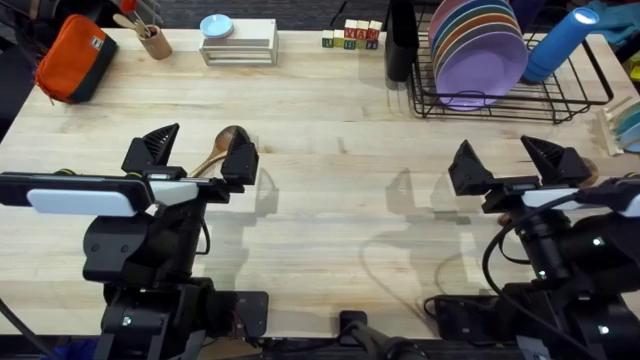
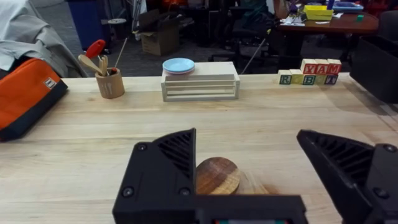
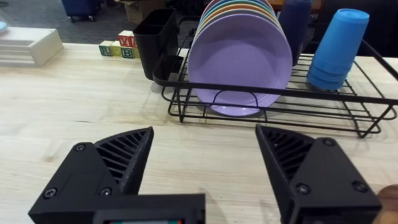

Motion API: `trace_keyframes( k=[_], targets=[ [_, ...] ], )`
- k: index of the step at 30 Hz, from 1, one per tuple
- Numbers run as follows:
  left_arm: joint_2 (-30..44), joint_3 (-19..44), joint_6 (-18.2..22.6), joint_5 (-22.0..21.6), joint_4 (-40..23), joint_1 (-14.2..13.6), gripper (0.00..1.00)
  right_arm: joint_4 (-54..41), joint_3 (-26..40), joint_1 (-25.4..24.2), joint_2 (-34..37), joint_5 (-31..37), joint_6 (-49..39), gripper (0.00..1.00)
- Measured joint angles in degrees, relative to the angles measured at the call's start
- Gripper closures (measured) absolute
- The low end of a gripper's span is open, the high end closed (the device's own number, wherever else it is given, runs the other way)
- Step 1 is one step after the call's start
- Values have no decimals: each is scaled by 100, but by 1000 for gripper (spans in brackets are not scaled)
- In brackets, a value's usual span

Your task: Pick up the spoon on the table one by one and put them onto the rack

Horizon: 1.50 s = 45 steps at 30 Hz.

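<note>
Overhead view shows the left black two-finger tool (image 1: 197, 150) spread wide and holding nothing, well above the pale wooden plank counter (image 1: 330, 200). A brown wooden spoon with a round shallow bowl (image 1: 222, 143) lies on the counter between its two fingers, the bowl near the right finger and the handle running back under the arm. From the left wrist camera the same spoon bowl (image 2: 216, 175) sits just beside one black finger (image 2: 163, 171), while the other finger is well apart from it.

On the right side, the second black tool (image 1: 510, 165) is also released, its fingers far apart above bare counter. A small brown piece shows just beside its right finger, but I cannot tell what it is.

At the far right corner of the counter stands the black wire dish rack (image 1: 580, 105). It carries a row of upright plates with a large purple round plate (image 1: 482, 65) in front, and a stack of blue plastic cups standing on the wires. In the right wrist view the rack (image 3: 280, 109) stands ahead of the fingers, well apart.
</note>
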Motion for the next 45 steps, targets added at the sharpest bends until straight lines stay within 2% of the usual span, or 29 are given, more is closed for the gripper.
trace_keyframes(
  k=[18,20,22,23,28,36,37,40,41,45],
  targets=[
    [0,2,2,4,-36,0,8,-26,7,0,0,-22,2,9],
    [0,46,2,22,-216,2,8,-100,37,0,0,-36,2,9],
    [0,215,2,28,-655,0,8,-428,200,0,4,-61,2,9],
    [133,789,4,44,-1445,0,9,-1282,673,0,77,-100,4,9],
    [827,2193,9,136,-2560,2,9,-2608,1965,0,696,-146,4,9],
    [2730,4317,20,405,-4254,1,8,-4331,4210,0,2358,-170,4,9],
    [3424,5025,20,496,-4725,0,8,-4765,4979,0,3007,-171,4,9],
    [4090,5755,22,598,-5213,0,8,-5161,5692,0,3620,-177,4,9],
    [4988,6777,20,651,-5912,0,8,-5521,6613,0,4482,-188,4,9],
    [5502,7376,22,697,-6326,0,8,-5543,7028,0,4908,-188,2,9]
  ],
)
